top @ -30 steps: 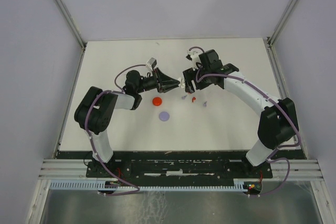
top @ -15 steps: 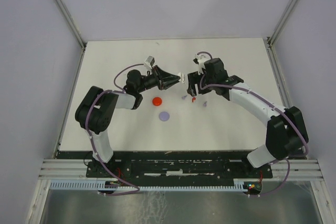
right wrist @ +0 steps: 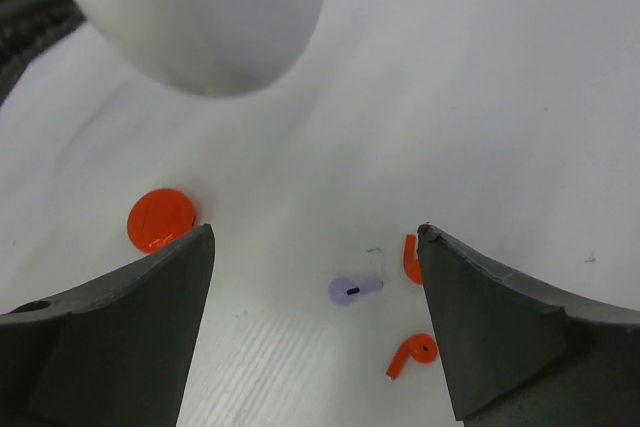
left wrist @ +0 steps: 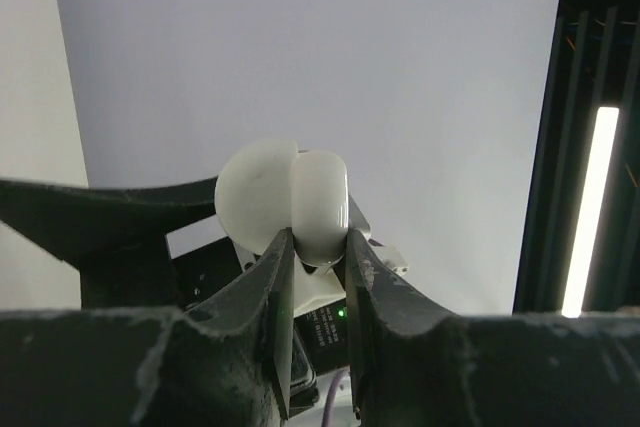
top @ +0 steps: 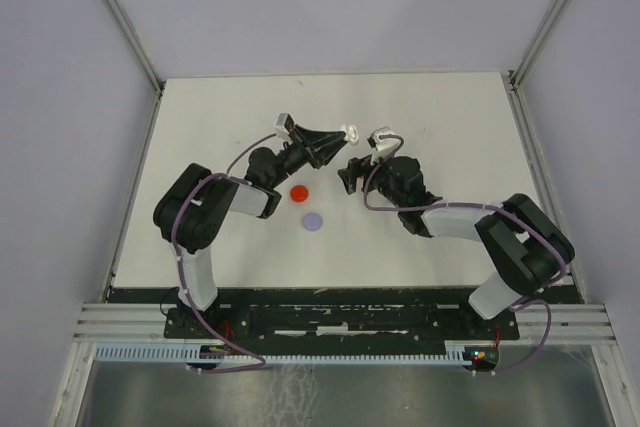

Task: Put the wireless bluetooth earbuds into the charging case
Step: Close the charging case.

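Left gripper: clamped hard on a glossy white rounded plastic charging case, fingers pinching its lower end.
Case, seen from the left hand: stands up past the fingertips, long axis running straight out along the fingers, with a matte white rounded half pressed against its left side.
Case, seen from the right hand: hangs up and to the left of the fingers, clear of the white tabletop, rounded end pointing down.
Right gripper: jaws spread wide, nothing between them, hovering over the tabletop.
Pale purple stemmed earbud: lying flat on the tabletop in the gap between the right fingers, a little nearer the right one; long axis runs across the gap, stem pointing at the right finger.
Upper red stemmed earbud: just beside the right fingertip, long axis running roughly along the finger.
Lower red stemmed earbud: close to the right finger's inner face, tilted, bulb toward that finger, stem pointing away and back toward the wrist.
Red round flat disc: right at the tip of the left finger of the right gripper, well apart from the earbuds.
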Action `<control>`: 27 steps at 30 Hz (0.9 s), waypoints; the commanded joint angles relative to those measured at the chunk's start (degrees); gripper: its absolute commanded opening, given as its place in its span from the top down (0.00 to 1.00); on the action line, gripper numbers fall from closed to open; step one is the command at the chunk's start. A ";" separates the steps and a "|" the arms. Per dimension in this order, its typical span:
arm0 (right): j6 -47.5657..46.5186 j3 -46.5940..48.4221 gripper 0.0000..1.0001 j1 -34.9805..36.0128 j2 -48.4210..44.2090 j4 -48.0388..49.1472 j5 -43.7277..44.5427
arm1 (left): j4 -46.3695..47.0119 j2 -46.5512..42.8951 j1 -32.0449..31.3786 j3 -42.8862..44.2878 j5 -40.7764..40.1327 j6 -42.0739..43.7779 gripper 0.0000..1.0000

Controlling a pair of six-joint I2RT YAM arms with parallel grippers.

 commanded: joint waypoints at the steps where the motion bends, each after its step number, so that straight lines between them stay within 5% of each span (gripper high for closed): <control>1: -0.83 -2.51 0.10 0.93 6.35 31.34 4.85 | 5.76 -1.46 -0.86 -4.17 -5.29 -4.50 0.97; 5: -0.99 -3.78 0.09 1.02 13.34 46.05 6.79 | 6.58 -2.30 -0.82 -7.22 -5.82 -4.67 0.97; 27: -5.10 -3.89 0.07 1.03 9.69 41.68 10.18 | 8.65 -0.49 -0.55 -10.63 -4.75 -4.73 0.97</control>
